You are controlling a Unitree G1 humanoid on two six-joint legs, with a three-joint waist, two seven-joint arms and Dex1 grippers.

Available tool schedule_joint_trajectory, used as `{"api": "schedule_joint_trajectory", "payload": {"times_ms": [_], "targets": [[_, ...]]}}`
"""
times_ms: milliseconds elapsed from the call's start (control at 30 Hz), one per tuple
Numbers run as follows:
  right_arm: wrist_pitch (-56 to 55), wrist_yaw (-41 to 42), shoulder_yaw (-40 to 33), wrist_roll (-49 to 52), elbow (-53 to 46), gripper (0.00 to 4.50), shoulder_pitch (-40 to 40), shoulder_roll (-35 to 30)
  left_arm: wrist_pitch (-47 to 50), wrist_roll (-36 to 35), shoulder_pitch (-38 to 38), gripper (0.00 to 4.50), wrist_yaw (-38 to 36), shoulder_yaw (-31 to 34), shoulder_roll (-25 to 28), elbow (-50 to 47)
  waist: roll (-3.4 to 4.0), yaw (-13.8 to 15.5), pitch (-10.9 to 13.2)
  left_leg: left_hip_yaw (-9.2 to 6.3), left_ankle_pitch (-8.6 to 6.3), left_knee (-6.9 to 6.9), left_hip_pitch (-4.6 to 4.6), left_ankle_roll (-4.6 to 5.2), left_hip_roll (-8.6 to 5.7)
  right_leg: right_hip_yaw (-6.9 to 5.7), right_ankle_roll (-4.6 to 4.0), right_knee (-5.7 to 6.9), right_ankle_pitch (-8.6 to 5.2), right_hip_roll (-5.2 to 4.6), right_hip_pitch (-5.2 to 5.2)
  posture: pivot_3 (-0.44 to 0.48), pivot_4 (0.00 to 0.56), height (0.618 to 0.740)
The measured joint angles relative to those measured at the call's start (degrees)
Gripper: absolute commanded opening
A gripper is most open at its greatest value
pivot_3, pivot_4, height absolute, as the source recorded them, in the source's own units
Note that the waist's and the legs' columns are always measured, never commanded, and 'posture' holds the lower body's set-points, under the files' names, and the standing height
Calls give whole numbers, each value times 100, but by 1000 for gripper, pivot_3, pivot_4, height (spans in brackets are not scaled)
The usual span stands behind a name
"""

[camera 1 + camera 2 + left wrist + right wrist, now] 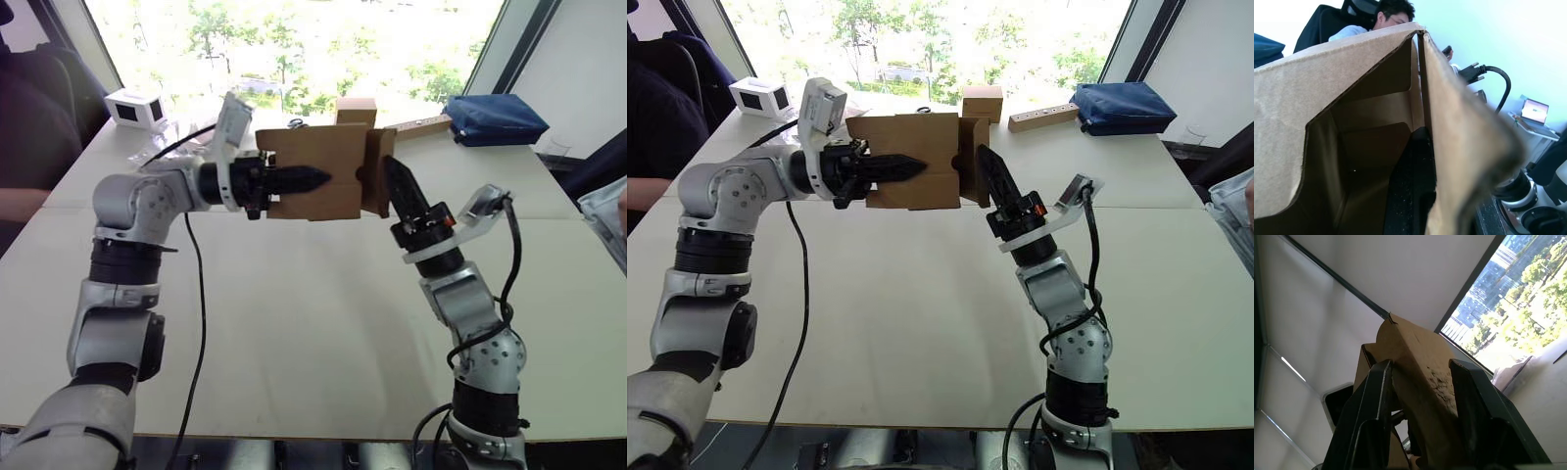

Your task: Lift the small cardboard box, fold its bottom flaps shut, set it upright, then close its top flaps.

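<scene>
The small cardboard box (313, 157) hangs on its side above the far middle of the table. My left gripper (312, 179) is shut on its front wall, with one black finger (1410, 186) inside the box and the other outside. The short flaps (377, 171) at the box's right end stand partly folded; I cannot tell whether they are the bottom flaps or the top flaps. My right gripper (397, 186) points up at that end, open, with one flap (1415, 362) between its spread fingers (1374, 401). A notched flap (1283, 142) shows at the box's open left end.
At the table's far edge are a white box with a dark face (135, 108), a cube-shaped brown box (356, 110), a wooden strip (421, 124) and a blue bag (495, 119). A person sits at the far left (29, 127). Bare tabletop (294, 323) lies below the box.
</scene>
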Motion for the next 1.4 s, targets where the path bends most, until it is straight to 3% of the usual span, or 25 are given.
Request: {"api": "schedule_joint_trajectory", "payload": {"times_ms": [367,1400], "targets": [[-289,-146,205,-554,2,1859,-135,260,-37,2,0,0,195,36,-209,6,0,-2,0,0,0,0,0,0,0,0,0,0,0,0,0,0,150,740],[-788,-348,433,-720,79,1859,-258,818,-215,7,-3,0,681,282,-649,141,1,-6,1,-1,0,0,0,-1,0,0,0,0,0,0,-1,0,150,740]]}}
